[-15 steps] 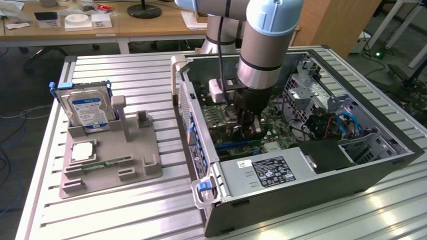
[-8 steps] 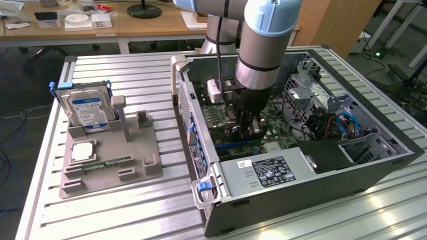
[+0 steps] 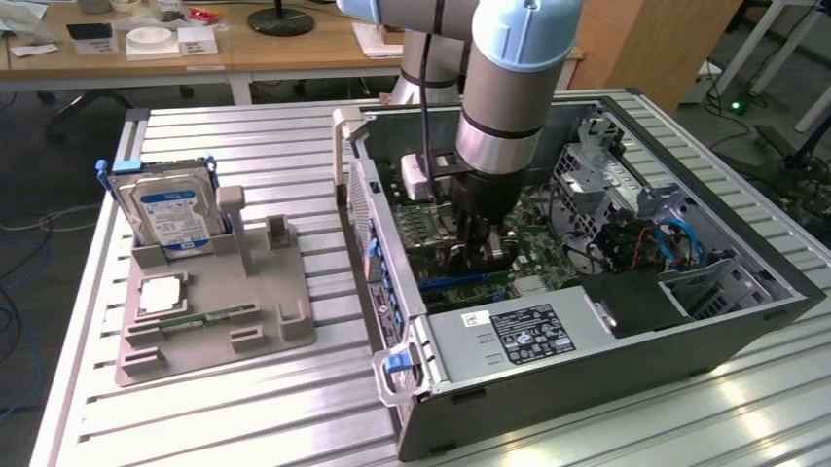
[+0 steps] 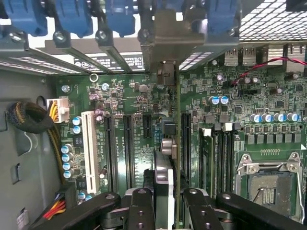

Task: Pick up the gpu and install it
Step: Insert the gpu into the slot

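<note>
In the exterior view the arm reaches down into the open computer case (image 3: 727, 292), which lies on its side on the ribbed bench (image 3: 260, 409), and the end effector (image 3: 478, 255) sits low over the motherboard (image 3: 546, 258). To the exterior view's left, a grey holder (image 3: 214, 311) carries an upright hard drive (image 3: 169, 216) and a flat memory stick (image 3: 195, 321). The wrist view shows the grip: the end effector (image 4: 169, 211) is clamped on the gpu (image 4: 169, 143), seen edge-on and standing upright over the motherboard (image 4: 268, 120). The card's metal bracket (image 4: 180, 38) stands at the rear slot openings, below blue clips (image 4: 72, 17), between black slots (image 4: 128, 143) and memory slots (image 4: 216, 158).
</note>
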`<state>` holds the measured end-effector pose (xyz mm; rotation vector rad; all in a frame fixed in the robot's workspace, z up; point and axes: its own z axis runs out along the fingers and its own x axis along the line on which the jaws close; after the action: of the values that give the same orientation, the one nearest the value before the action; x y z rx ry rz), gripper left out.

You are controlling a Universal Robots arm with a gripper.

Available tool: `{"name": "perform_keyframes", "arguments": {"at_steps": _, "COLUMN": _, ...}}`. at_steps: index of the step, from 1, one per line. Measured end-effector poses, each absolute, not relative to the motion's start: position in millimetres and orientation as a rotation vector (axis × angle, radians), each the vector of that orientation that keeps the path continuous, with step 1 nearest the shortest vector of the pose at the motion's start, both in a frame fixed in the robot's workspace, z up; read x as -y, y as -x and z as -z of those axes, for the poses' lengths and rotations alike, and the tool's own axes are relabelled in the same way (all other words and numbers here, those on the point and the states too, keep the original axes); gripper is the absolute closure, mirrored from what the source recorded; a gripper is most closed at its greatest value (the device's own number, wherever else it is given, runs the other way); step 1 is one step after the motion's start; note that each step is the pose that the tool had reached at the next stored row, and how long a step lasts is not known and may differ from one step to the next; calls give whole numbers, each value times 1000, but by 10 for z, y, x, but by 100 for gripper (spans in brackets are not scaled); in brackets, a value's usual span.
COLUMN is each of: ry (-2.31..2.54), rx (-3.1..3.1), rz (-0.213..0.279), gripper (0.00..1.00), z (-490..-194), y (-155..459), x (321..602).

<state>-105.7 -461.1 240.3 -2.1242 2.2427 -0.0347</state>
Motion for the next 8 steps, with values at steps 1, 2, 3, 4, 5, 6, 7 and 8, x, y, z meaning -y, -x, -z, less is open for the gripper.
{"name": "perform_keyframes", "arguments": {"at_steps": 1, "ry": 2124, "rx": -2243, "rz": 35, "gripper": 72, "z": -2399, "y": 1059, "x": 4610}}
{"name": "perform_keyframes", "arguments": {"at_steps": 2, "ry": 2125, "rx": -2243, "rz": 35, "gripper": 72, "z": -2396, "y": 1061, "x": 4610}}
{"name": "perform_keyframes", "arguments": {"at_steps": 3, "ry": 2125, "rx": -2243, "rz": 35, "gripper": 72, "z": -2393, "y": 1064, "x": 4610}}
{"name": "perform_keyframes", "arguments": {"at_steps": 4, "ry": 2125, "rx": -2243, "rz": 34, "gripper": 72, "z": -2389, "y": 1067, "x": 4610}}
{"name": "perform_keyframes", "arguments": {"at_steps": 5, "ry": 2125, "rx": -2243, "rz": 34, "gripper": 72, "z": -2385, "y": 1072, "x": 4610}}
{"name": "perform_keyframes", "arguments": {"at_steps": 6, "ry": 2125, "rx": -2243, "rz": 34, "gripper": 72, "z": -2382, "y": 1077, "x": 4610}}
{"name": "perform_keyframes", "arguments": {"at_steps": 7, "ry": 2125, "rx": -2243, "rz": 34, "gripper": 72, "z": -2378, "y": 1082, "x": 4610}}
{"name": "perform_keyframes", "arguments": {"at_steps": 8, "ry": 2125, "rx": -2243, "rz": 34, "gripper": 72, "z": -2373, "y": 1085, "x": 4609}}
